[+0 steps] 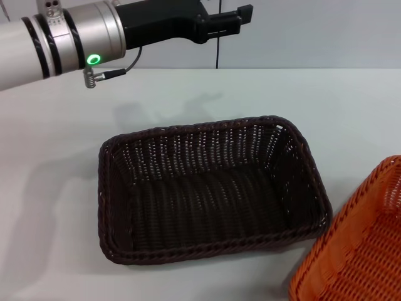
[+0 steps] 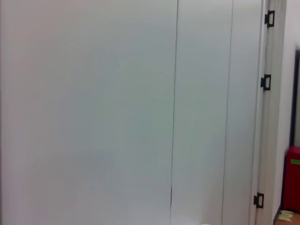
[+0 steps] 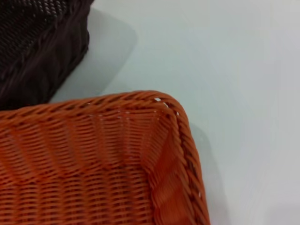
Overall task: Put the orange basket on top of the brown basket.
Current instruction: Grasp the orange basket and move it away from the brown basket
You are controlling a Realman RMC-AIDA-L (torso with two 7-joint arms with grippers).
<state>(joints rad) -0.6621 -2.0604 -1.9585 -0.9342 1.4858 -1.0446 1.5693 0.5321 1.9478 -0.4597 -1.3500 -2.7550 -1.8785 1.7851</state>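
The brown basket (image 1: 188, 131) lies open and empty in the middle of the white table in the head view. The orange basket (image 1: 354, 216) is at the lower right, close beside the brown one and partly cut off by the frame edge. The right wrist view looks down on a corner of the orange basket (image 3: 93, 154), with a corner of the brown basket (image 3: 37, 51) beyond it. My right gripper shows in no view. My left gripper (image 1: 233, 19) is held high over the far side of the table, away from both baskets.
Bare white table (image 1: 56, 219) lies left of and behind the baskets. The left wrist view shows only white wall panels (image 2: 93, 112) with black hinges (image 2: 266, 82) and a red object (image 2: 293, 178) at the edge.
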